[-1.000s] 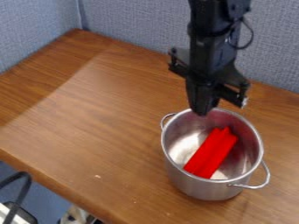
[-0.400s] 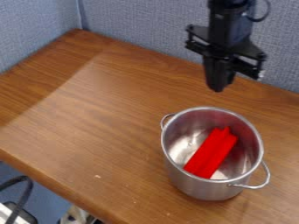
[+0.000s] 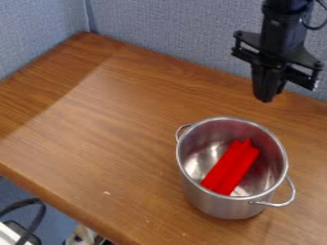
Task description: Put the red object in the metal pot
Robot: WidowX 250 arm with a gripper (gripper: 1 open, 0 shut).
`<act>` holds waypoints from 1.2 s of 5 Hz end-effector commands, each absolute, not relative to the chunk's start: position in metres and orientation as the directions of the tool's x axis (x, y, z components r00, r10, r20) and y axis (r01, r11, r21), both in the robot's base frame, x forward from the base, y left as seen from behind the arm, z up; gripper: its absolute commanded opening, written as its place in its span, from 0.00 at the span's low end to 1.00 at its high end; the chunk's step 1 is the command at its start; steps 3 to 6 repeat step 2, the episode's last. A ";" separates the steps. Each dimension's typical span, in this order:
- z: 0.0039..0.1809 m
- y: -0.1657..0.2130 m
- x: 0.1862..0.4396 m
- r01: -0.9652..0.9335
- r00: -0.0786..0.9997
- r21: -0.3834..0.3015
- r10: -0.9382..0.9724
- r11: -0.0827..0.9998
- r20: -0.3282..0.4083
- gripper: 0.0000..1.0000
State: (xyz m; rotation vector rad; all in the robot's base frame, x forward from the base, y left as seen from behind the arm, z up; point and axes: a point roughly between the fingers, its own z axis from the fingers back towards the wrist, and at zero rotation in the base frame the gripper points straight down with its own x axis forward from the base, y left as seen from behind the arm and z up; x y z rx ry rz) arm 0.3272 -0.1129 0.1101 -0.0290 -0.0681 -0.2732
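The red object [image 3: 231, 166], a bright red bar, lies slanted inside the metal pot [image 3: 194, 196], which stands near the front right of the wooden table. My gripper [image 3: 267, 96] hangs above the table behind the pot, to its upper right, pointing straight down. Its fingers are shut with nothing between them, and it is well apart from both the pot and the red bar.
The wooden table [image 3: 102, 105] runs to a front edge at the lower left. A grey-blue partition wall [image 3: 52, 24] stands behind it. Dark cables and gear [image 3: 26, 230] show below the table's front edge.
My gripper has moved from just over the pot's far rim up and to the right in the picture, away from the pot. The red bar and pot have not moved.
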 end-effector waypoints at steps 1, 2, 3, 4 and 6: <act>0.120 -0.119 0.330 0.315 0.943 -0.016 -0.311 0.949 0.119 0.00; 0.112 -0.122 0.331 0.344 0.933 -0.021 -0.339 0.939 0.118 0.00; 0.112 -0.122 0.331 0.344 0.933 -0.021 -0.339 0.939 0.118 0.00; 0.112 -0.122 0.331 0.344 0.933 -0.021 -0.339 0.939 0.118 0.00; 0.112 -0.122 0.331 0.344 0.933 -0.021 -0.339 0.939 0.118 0.00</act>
